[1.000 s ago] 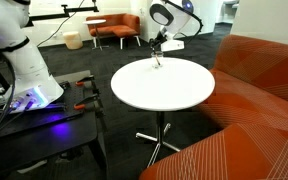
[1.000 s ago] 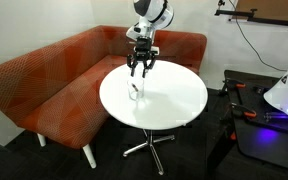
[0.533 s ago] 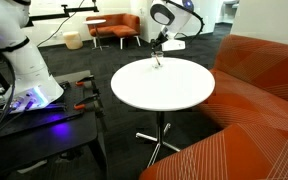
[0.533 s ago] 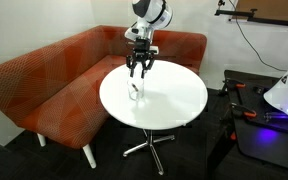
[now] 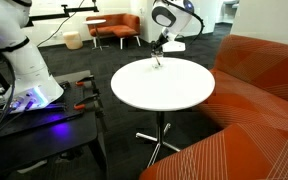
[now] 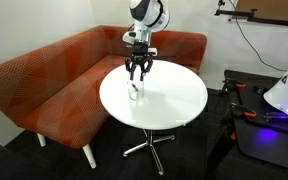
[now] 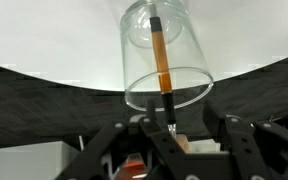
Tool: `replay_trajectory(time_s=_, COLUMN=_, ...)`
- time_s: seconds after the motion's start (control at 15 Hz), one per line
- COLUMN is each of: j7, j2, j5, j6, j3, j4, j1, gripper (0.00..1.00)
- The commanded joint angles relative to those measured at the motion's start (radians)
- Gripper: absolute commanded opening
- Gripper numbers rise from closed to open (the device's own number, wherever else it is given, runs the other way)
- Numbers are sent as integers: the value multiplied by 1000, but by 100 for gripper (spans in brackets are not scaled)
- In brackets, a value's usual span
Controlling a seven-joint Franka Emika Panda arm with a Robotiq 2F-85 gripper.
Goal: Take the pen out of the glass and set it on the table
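Observation:
The clear glass [image 7: 162,55] stands near the edge of the round white table [image 7: 44,40], with the orange-brown pen [image 7: 161,62] leaning inside it and its dark tip sticking out over the rim. My gripper [image 7: 174,142] hangs just above the glass with its jaws open, one on each side of the pen tip, not touching it. In both exterior views the gripper [image 6: 137,70] [image 5: 160,44] is right over the glass [image 6: 135,92] [image 5: 158,62] on the table [image 6: 174,100] [image 5: 164,90].
An orange sofa [image 6: 54,85] curves around the table and also shows in an exterior view [image 5: 254,110]. A dark low bench [image 5: 44,125] with tools and a white robot base [image 5: 19,60] stands beside the table. Another orange sofa stands far behind.
The gripper has shifted slightly over the glass. Its jaws stay open and the pen stays in the glass.

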Motion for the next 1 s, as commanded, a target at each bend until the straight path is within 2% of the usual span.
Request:
replay_trajectory(time_s=0.0, j7=51, j2=37, j5=-45, j6=9, j3=26, j4=53, j1=-12, gripper=53)
replay_trajectory(time_s=0.93, j7=63, j2=105, j5=-88, j6=-15, j3=65, j4=133, j1=-34, gripper=47)
